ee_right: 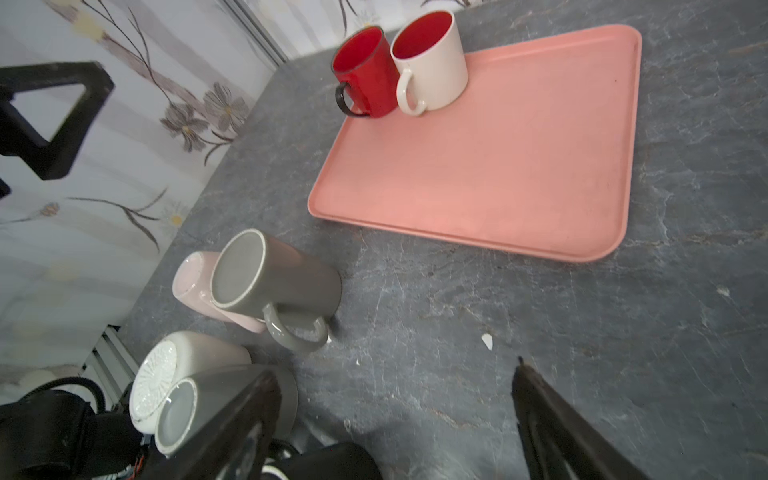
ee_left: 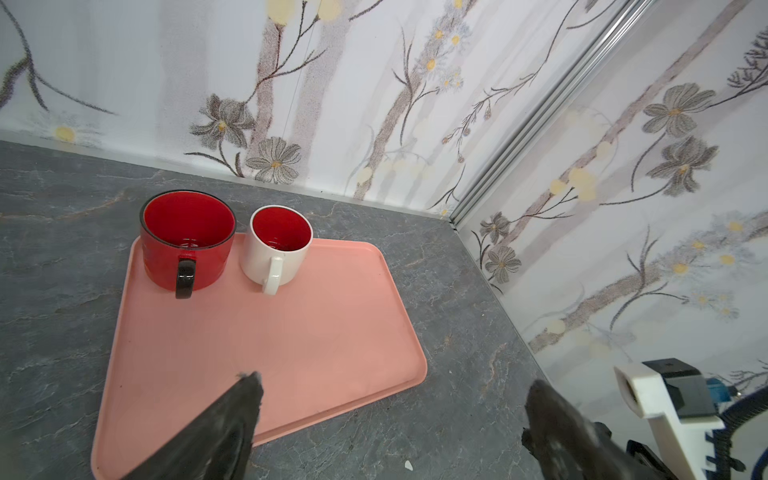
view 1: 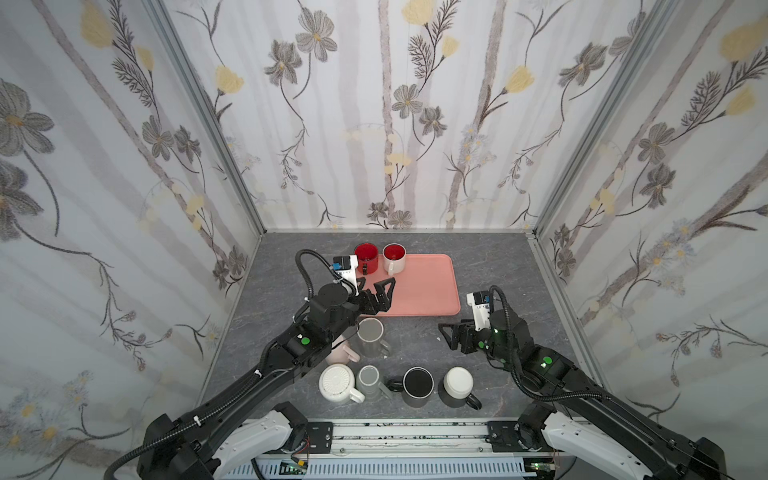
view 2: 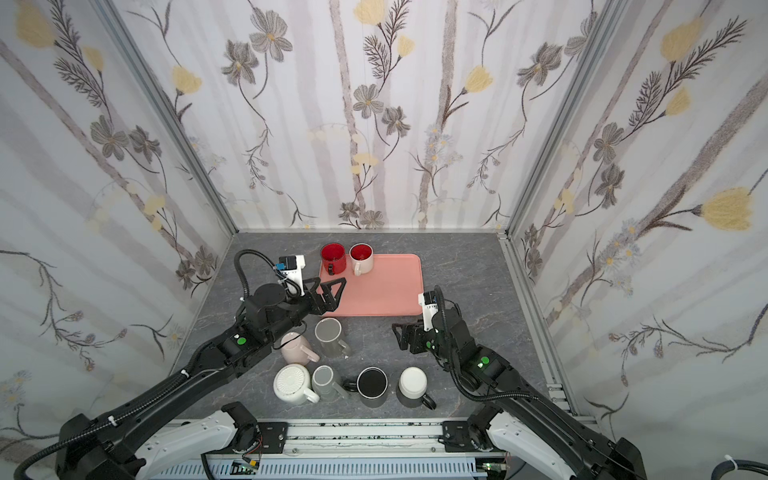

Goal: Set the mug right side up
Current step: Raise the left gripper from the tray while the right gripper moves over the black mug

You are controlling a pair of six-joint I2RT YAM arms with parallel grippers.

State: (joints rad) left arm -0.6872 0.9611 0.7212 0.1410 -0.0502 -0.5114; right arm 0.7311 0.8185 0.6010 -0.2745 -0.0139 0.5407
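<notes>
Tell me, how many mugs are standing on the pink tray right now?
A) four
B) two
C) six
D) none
B: only the red mug and the white mug with a red inside stand upright on the pink tray; the others sit on the tabletop.

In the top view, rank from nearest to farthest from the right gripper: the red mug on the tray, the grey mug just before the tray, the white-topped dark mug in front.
From the right gripper, in a top view:
1. White-topped dark mug, front row, right end.
2. Grey mug, off the near left corner of the tray.
3. Red mug, far left corner of the tray.
</notes>
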